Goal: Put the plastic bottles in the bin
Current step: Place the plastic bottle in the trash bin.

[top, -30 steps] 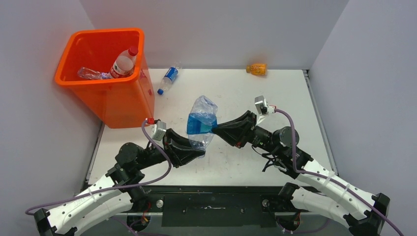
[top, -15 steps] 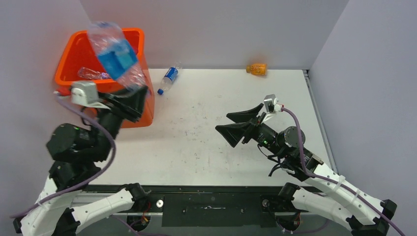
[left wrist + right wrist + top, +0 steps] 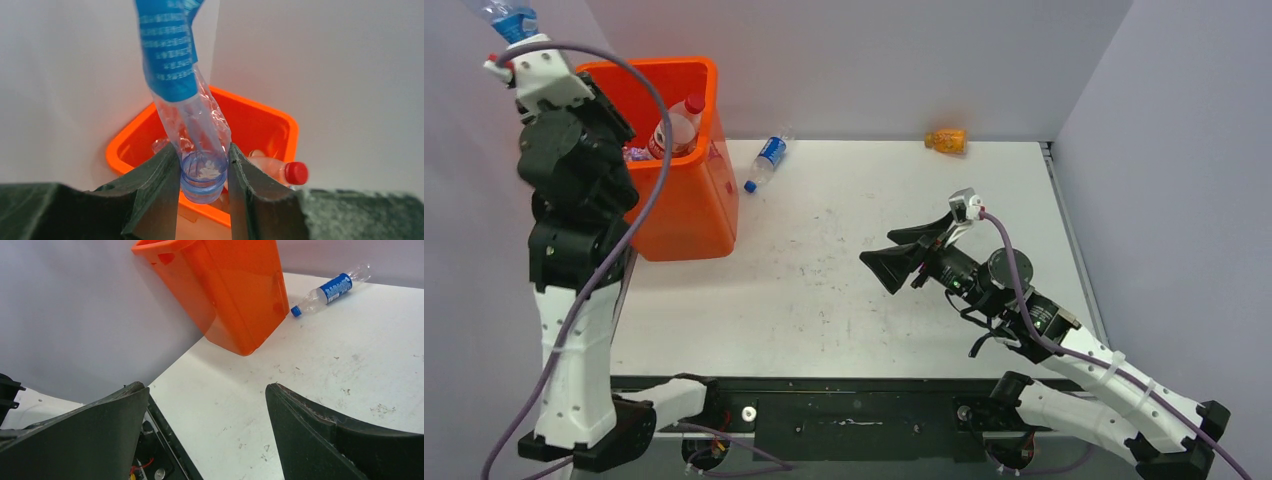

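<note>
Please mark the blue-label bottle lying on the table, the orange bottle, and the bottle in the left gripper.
Blue-label bottle (image 3: pixel 771 151), top external view, on its label.
Orange bottle (image 3: pixel 947 141), top external view, on its body.
Held bottle (image 3: pixel 169 55), left wrist view, on its blue label.

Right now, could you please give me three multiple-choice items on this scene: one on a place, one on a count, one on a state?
1. Where is the blue-capped bottle? A) on the table, right of the bin B) inside the bin C) in the right jaws
2. Bottles lying on the table: A) one B) two C) four
3. The left jaws are: A) open B) shut on a crumpled bottle C) out of view
Key: 1A, it lies beside the bin's wall. 2B, the blue-capped one and an orange bottle. 3B, the left wrist view shows them pinching its neck.
</note>
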Available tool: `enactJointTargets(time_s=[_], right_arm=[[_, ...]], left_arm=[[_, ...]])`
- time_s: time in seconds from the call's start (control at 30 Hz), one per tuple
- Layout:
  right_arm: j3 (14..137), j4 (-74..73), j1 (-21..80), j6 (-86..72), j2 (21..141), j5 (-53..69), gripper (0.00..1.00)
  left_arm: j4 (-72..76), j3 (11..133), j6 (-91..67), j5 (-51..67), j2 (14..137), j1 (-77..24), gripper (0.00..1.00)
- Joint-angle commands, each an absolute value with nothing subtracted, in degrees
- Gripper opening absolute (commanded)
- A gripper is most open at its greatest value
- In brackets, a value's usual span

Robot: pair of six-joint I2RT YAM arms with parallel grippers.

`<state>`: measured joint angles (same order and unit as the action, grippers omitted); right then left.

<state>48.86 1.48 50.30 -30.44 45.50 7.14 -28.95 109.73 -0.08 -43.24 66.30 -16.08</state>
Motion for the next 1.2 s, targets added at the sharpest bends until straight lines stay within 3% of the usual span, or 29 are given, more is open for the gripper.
enactJointTargets(time_s=[0.0, 0.27, 0.33, 0.43, 0.47, 0.67, 0.9, 1.17], right_arm=[[51.72, 1.03, 50.28, -28.22, 44.94, 6.82, 0.90], [51.27, 0.18, 50.03, -25.24, 46.20, 6.17, 0.90], [50.88, 0.18, 49.68, -24.69, 46.59, 6.27, 0.90], [50.10, 1.09, 48.75, -24.57, 47.47, 7.10, 0.90], [49.79, 1.51, 48.41, -24.81, 47.79, 7.61, 0.90], [48.13, 2.96, 47.35, -25.98, 47.95, 8.71, 0.90], [46.32, 4.96, 46.30, -28.16, 48.59, 9.71, 0.90], [45.35, 4.55, 46.10, -29.79, 47.45, 9.42, 0.90]], left_arm=[[-38.74, 109.23, -10.52, -26.91, 70.96, -6.17, 0.00], [-36.90, 113.81, -16.43, -25.30, 80.88, 2.83, 0.02], [-35.79, 113.21, -16.46, -27.47, 81.58, 3.65, 0.25], [-34.33, 113.48, -15.00, -29.14, 82.60, 3.65, 0.74], [-34.15, 114.37, -14.72, -29.65, 82.91, 3.31, 0.96], [-22.79, 108.62, -3.68, -32.99, 76.86, -8.36, 0.96], [-20.12, 100.68, 9.62, -29.14, 72.20, -23.57, 0.96], [-19.79, 98.53, 18.75, -40.20, 78.35, -23.82, 0.96]])
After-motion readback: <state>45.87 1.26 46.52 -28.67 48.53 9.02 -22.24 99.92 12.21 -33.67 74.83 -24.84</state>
